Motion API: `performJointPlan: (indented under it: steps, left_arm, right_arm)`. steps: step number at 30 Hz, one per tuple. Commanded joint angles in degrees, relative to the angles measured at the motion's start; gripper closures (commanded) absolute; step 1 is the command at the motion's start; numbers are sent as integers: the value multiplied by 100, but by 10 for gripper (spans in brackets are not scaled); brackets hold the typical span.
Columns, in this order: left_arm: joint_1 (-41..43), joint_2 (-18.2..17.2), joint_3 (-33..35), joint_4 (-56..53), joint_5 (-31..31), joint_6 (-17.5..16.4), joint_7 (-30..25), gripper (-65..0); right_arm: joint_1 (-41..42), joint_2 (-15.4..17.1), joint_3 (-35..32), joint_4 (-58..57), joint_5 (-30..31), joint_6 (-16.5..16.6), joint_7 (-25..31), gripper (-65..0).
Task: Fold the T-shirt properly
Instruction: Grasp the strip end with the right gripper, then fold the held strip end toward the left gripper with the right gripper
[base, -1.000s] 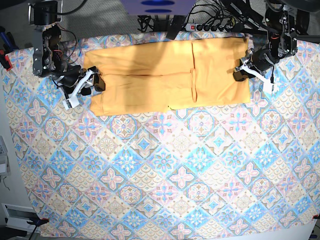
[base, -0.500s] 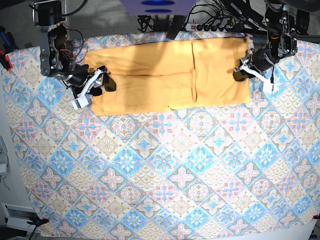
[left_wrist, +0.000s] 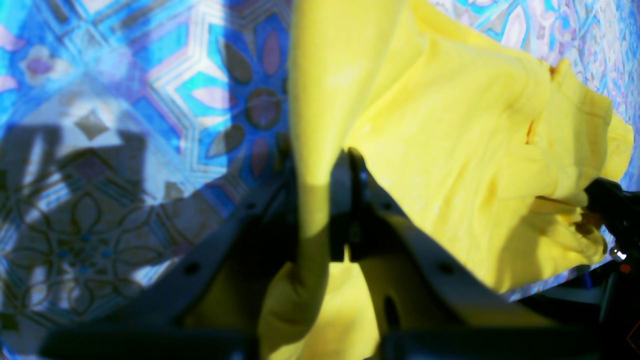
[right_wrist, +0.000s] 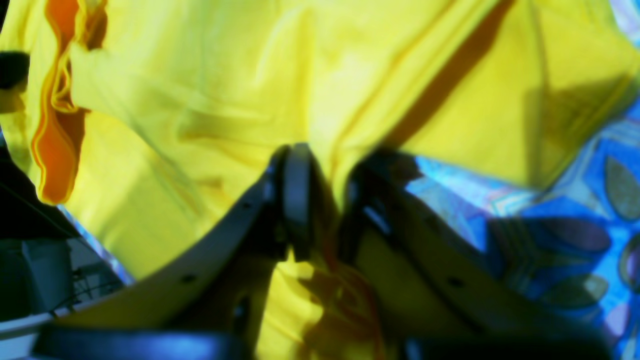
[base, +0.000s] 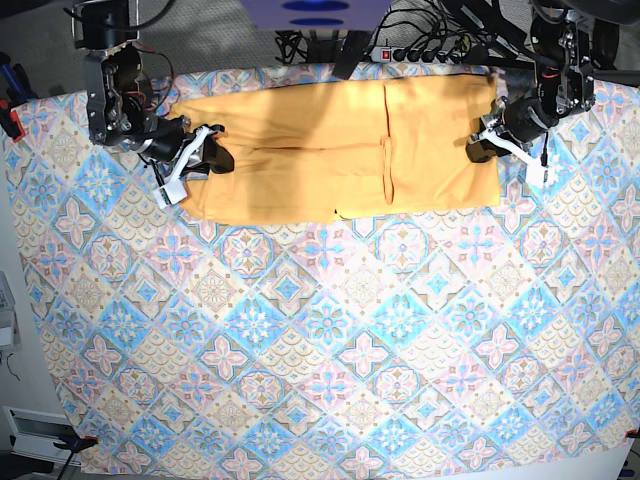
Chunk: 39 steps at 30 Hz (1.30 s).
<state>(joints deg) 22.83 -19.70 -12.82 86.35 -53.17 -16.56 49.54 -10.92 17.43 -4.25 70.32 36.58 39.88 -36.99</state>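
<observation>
The yellow-orange T-shirt (base: 320, 150) lies partly folded across the far side of the table, with no print showing. My right gripper (base: 207, 160), on the left of the base view, is shut on the shirt's left edge. In the right wrist view, yellow cloth (right_wrist: 200, 75) is pinched between its jaws (right_wrist: 327, 200). My left gripper (base: 484, 147), on the right of the base view, is shut on the shirt's right edge. In the left wrist view, a fold of the cloth (left_wrist: 450, 125) runs between its jaws (left_wrist: 325, 210).
The blue-pink diamond-patterned tablecloth (base: 320, 350) covers the whole table. A power strip and cables (base: 420, 52) lie beyond the far edge. Both arm bases stand at the far corners.
My right gripper has moved rightward, dragging the shirt's left edge inward with it. The left gripper has not moved.
</observation>
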Motion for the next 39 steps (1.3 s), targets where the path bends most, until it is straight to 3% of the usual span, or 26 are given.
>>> performJointPlan:
  steps: [1, 9, 22, 32, 39]
  left_arm:
    - [-19, -65, -15, 64, -85, -54, -44, 0]
    - [-28, -56, -6, 73, -85, -54, -44, 0]
    - [-37, 76, 214, 82, -85, -54, -70, 0]
    - [-37, 190, 205, 99, -94, -54, -70, 0]
    - [-37, 190, 179, 108, -121, -54, -79, 0]
  right_arm:
    - [-12, 46, -19, 93, -102, 12, -191, -66]
    - [112, -42, -19, 910, -102, 12, -191, -12]
    - [50, -191, -36, 1754, -102, 12, -191, -11]
    - [59, -262, -1241, 2484, -102, 12, -191, -11]
    - [76, -402, -1707, 2546, -102, 12, -191, -10]
